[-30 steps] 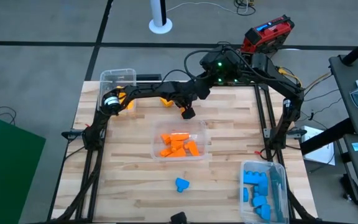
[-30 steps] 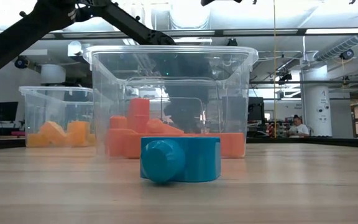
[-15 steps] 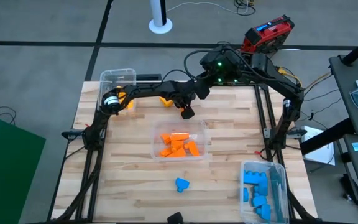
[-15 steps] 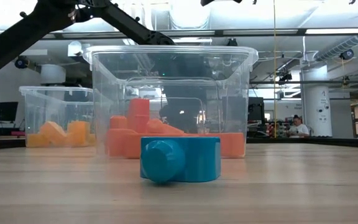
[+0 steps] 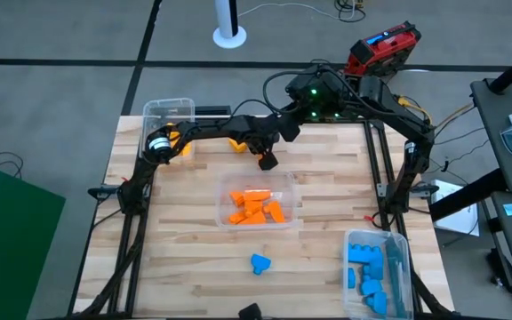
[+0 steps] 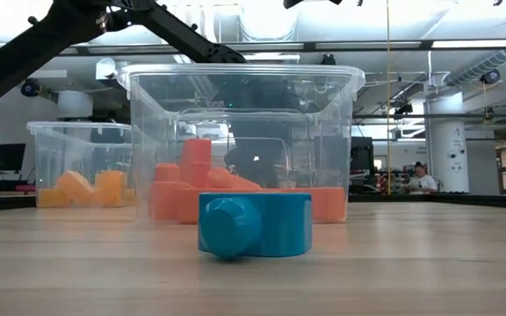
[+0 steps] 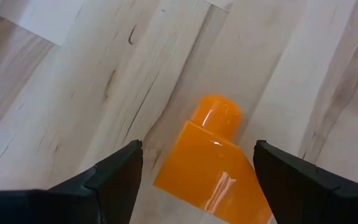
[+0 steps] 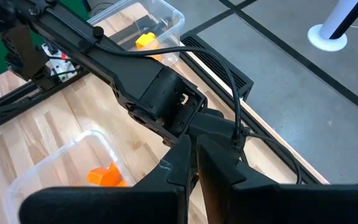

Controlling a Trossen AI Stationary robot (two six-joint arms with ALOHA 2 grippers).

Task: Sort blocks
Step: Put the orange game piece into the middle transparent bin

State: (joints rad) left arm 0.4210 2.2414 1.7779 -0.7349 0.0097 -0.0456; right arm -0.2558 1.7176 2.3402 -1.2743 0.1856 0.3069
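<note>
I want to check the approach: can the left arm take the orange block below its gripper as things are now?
Probably yes. The left gripper is open, its fingers either side of the orange block, with only bare table around it.

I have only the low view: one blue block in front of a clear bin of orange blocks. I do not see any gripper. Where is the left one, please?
Observer: The left gripper is open over the bare table, one finger on each side of an orange block.
Operator: And the right gripper?
Observer: The right gripper is shut with nothing in it, close to the left arm.
Operator: Is there a bin for my blue block?
Observer: Yes, a clear bin holding blue blocks stands at the table's right corner, apart from the loose blue block.
</note>
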